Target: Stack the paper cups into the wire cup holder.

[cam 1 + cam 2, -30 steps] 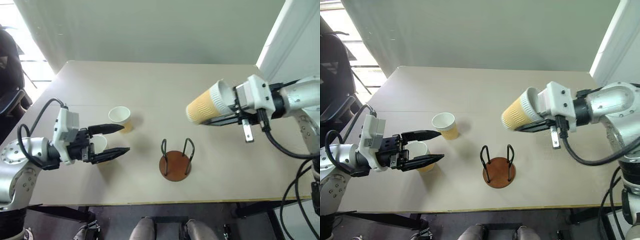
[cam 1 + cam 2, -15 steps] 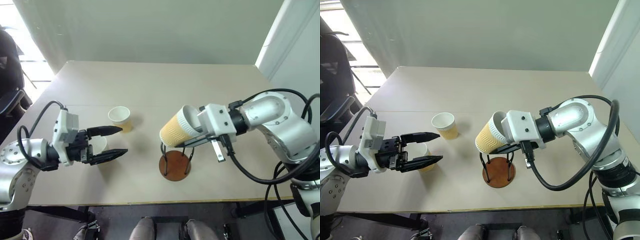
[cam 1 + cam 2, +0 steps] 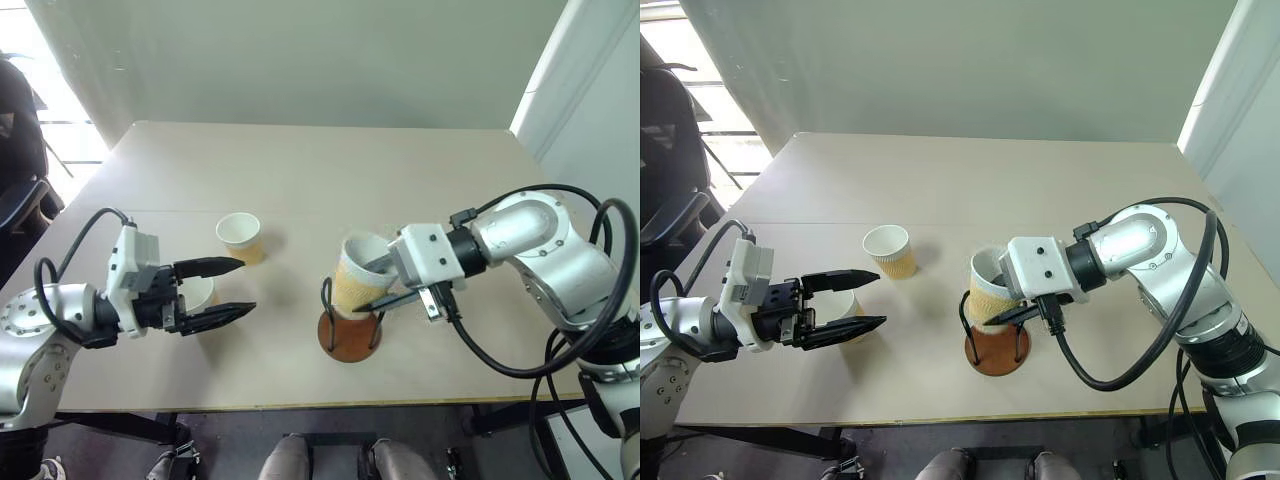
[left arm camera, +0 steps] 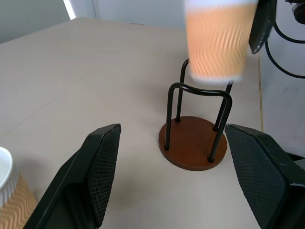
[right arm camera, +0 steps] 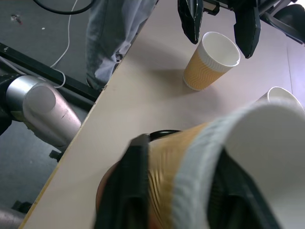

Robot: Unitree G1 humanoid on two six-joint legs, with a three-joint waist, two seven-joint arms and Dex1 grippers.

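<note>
Beige laminate table [image 3: 420, 180] fills the scene and bears every item of the task. Right arm [image 3: 540, 245], silver with black cables, reaches in from the right edge of the table toward its middle. Left arm [image 3: 50, 320] lies along the table's near left corner. Right gripper [image 3: 378, 283] has one black finger inside the mouth of a paper cup and the other against its outer wall; whether the fingers press on the cup wall or stand slightly slack around it cannot be told. Left gripper [image 3: 232, 290] holds nothing, its two black fingers spread wide and apart, pointing toward the table's middle. Wire cup holder [image 3: 350, 325], a reddish-brown disc base with two upright dark wire loops, stands near the front edge of the table at centre. Cup at the holder [image 3: 355, 282], yellow-orange with a white rolled rim, leans tilted with its bottom entering between the tops of the wire loops, above the base. Second cup [image 3: 241, 237] stands upright, mouth up, left of the holder and well apart from it. Third cup [image 3: 200, 291] stands upright just behind the left gripper's spread fingers.
</note>
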